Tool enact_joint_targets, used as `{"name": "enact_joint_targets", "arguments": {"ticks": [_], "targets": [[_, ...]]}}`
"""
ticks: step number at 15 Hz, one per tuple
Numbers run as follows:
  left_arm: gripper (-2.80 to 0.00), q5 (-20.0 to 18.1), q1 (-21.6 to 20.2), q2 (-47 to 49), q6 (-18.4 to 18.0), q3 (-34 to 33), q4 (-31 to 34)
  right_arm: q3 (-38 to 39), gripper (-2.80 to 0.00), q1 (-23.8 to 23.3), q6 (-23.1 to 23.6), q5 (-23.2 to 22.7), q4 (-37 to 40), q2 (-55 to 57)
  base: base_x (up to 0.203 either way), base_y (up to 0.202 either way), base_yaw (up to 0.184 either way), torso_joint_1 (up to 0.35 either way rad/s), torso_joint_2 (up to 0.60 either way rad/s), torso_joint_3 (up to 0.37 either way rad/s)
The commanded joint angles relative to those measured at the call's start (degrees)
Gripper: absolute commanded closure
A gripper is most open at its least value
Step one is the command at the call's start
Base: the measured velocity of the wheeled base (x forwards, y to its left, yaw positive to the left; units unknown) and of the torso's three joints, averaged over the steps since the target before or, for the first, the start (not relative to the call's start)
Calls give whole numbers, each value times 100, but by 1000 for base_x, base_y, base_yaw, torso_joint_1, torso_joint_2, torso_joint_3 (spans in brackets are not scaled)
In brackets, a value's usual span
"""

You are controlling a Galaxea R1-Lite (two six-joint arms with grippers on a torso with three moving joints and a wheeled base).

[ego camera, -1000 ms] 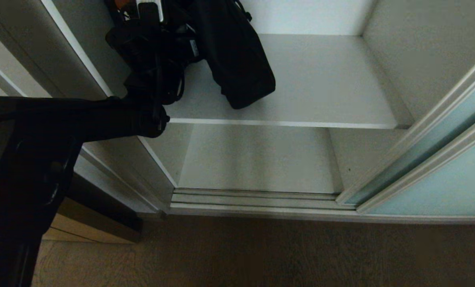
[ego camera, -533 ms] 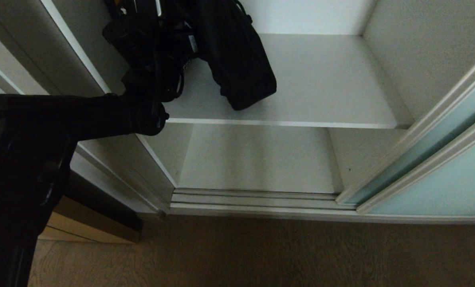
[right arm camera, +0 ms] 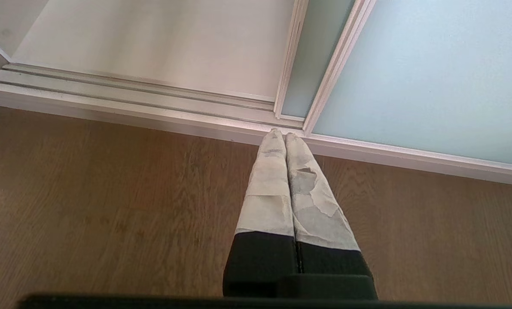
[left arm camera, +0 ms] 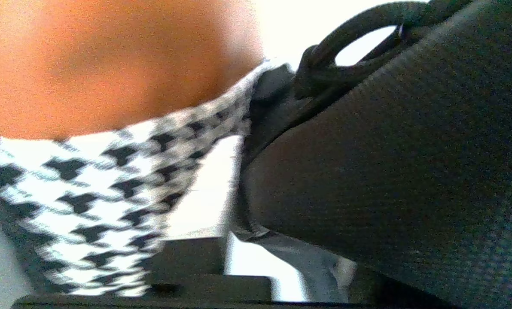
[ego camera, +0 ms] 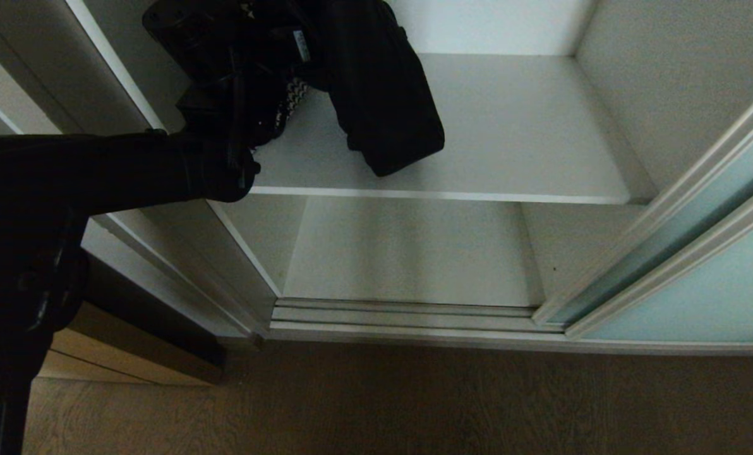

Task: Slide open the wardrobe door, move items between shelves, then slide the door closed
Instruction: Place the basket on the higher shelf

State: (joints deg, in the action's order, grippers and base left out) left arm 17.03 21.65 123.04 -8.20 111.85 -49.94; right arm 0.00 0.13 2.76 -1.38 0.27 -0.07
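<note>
Wardrobe stands open, its sliding wardrobe door (ego camera: 698, 278) of frosted pale aqua glass in a slim silver frame pushed to the right of the upper shelf (ego camera: 515, 133).

That shelf, a flat matte light-grey board with a thin white front edge, carries a long plain black bag reaching toward its front lip; below it lie a second grey shelf (ego camera: 408, 253), a ribbed silver floor track (ego camera: 402, 316) and a brown wood-grain floor (ego camera: 414, 404). At the shelf's left end the black left arm (ego camera: 98, 170) reaches in; its fingers cannot be told open or closed, and just before them sits a soft black-and-white houndstooth piece (left arm camera: 101, 189) beside a black strap loop (left arm camera: 359, 38). The right gripper (right arm camera: 285, 136) hangs over the floor by the track, fabric-wrapped fingers (right arm camera: 269, 189) pressed together.
</note>
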Motion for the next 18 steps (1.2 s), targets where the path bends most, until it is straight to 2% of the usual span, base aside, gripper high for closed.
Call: {"name": "enact_joint_targets", "arguments": {"ticks": [1,2,4,8,10,13,18], "targets": [[-280,-1,314,-92,14,51,-44,0,0,4,6,-3,0,-1,0,0,0,0,0,0],[-280,24,511,-29,28,49,-72,0,0,4,6,-3,0,-1,0,0,0,0,0,0],[-280,136,671,18,47,39,-545,0,0,4,6,-3,0,-1,0,0,0,0,0,0],[-280,175,632,-80,23,47,-998,0,0,4,6,-3,0,-1,0,0,0,0,0,0],[-280,145,621,-157,-135,47,-1349,8,0,4,6,-3,0,-1,0,0,0,0,0,0],[-280,144,709,69,-143,39,-1379,0,0,4,6,-3,0,-1,0,0,0,0,0,0],[-280,193,1198,755,-265,38,-1702,0,0,4,6,-3,0,-1,0,0,0,0,0,0]]}}
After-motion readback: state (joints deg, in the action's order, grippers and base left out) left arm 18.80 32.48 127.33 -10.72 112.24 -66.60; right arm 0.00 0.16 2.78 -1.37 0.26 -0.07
